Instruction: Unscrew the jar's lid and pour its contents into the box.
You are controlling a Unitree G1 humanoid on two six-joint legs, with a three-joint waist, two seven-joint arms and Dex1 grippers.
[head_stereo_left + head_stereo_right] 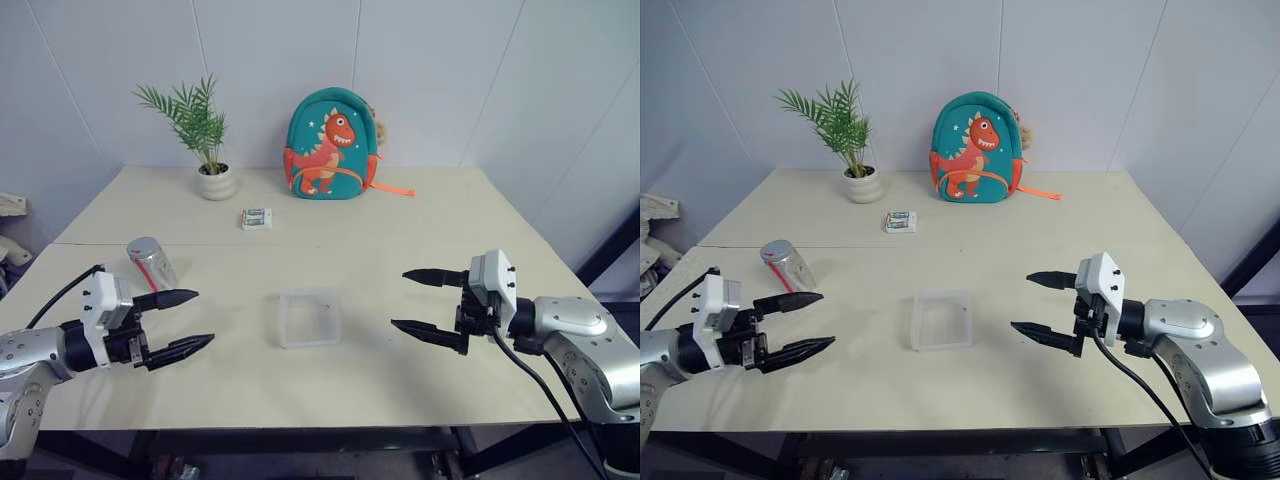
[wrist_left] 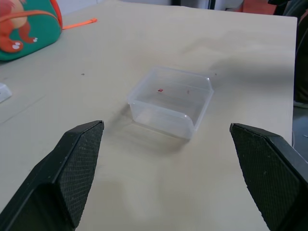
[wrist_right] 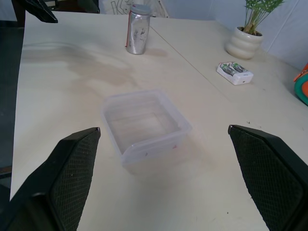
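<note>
Overhead, the jar (image 1: 152, 262) stands upright on the counter (image 1: 400, 230), lid (image 1: 143, 245) still on, just beyond the left tool (image 1: 182, 321). The box (image 1: 309, 318) sits mid-counter between both arms. The right tool (image 1: 418, 301) hovers beside the box, well apart from the jar. Both tools stand wide apart and hold nothing.

From the left wrist, black fingers (image 2: 72, 168) frame the box (image 2: 171, 102), which has a tiny red speck on its floor (not the jar's contents, I'd judge).

From the right wrist, the jar (image 3: 137, 30) stands far across the counter, beyond the box (image 3: 144, 126), with a packet (image 3: 234, 73) and a plant pot (image 3: 243, 42) off to one side.

Grasping comes first: the left tool should swing toward the jar and close low on the body, leaving the lid clear for the right tool to turn.
</note>
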